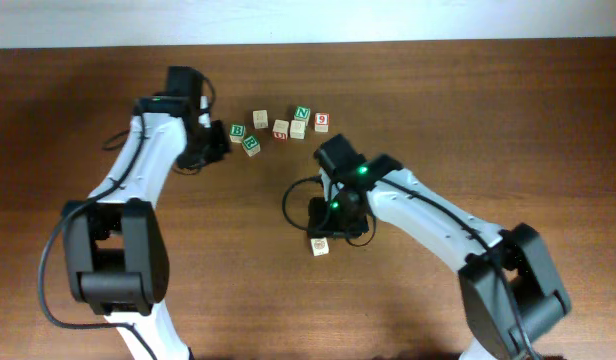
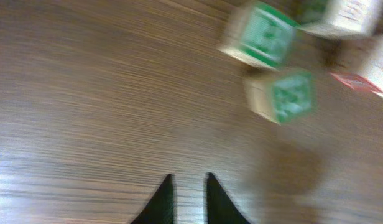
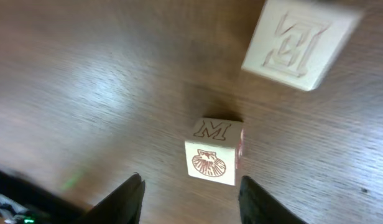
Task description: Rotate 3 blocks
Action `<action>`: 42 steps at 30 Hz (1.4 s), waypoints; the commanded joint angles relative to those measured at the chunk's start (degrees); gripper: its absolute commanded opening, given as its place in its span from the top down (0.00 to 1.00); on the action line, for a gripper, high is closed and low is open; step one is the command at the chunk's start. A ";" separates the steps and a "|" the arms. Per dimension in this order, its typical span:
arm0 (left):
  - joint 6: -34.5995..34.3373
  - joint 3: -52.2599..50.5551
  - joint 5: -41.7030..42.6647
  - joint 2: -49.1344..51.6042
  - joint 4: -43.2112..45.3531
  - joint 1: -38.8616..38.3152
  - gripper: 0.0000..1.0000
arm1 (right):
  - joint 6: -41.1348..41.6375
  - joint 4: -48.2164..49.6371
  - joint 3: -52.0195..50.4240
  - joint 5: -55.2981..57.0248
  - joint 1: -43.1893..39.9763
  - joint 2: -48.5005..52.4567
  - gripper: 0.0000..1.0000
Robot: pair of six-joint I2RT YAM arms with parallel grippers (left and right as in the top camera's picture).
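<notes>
Overhead: wooden table (image 1: 88,90). The left gripper (image 1: 220,140) sits at the left end of a cluster of cubes, just beside the green B cube (image 1: 238,131) and green R cube (image 1: 251,146), which touch each other. I can't tell its jaw state from here. Right of those are a plain pale cube (image 1: 260,119) and a second pale cube (image 1: 280,128) with a red mark at its lower edge. Then comes the green N cube (image 1: 302,113), sitting against another pale cube (image 1: 298,128), and the red 9 cube (image 1: 321,121) at the right end. The right gripper (image 1: 328,236) is well apart from the cluster, nearer the front. One lone pale cube (image 1: 320,246) lies just at its tip.

Left wrist: blurry. The left gripper (image 2: 190,186) has its dark fingertips (image 2: 160,199) a narrow crack apart with nothing between them, only bare wood. Two green-printed cubes (image 2: 260,34) (image 2: 285,93) are ahead and to the right, not touched. More cubes at the top right edge are cut off, one (image 2: 365,68) showing red.

Right wrist: the right gripper (image 3: 191,186) is spread wide and holds nothing. The M cube (image 3: 211,152) has a reddish M on top and a shell picture on its near face. It stands upright on the table just ahead of the gap between the fingers (image 3: 126,199), touching neither. An embossed pale cube (image 3: 297,43) lies farther off at upper right, apart from the M cube.
</notes>
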 commanded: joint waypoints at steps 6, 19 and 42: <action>0.61 0.52 -4.17 -1.53 -0.46 5.60 0.25 | 2.62 -0.55 0.72 3.50 2.97 4.46 0.63; 0.61 0.52 -4.15 -1.53 -0.44 5.49 0.01 | 4.76 1.18 3.23 5.20 3.13 7.43 0.96; 0.61 0.52 -4.15 -1.53 -0.44 5.49 0.01 | -4.11 -12.48 11.54 3.17 11.50 9.90 0.92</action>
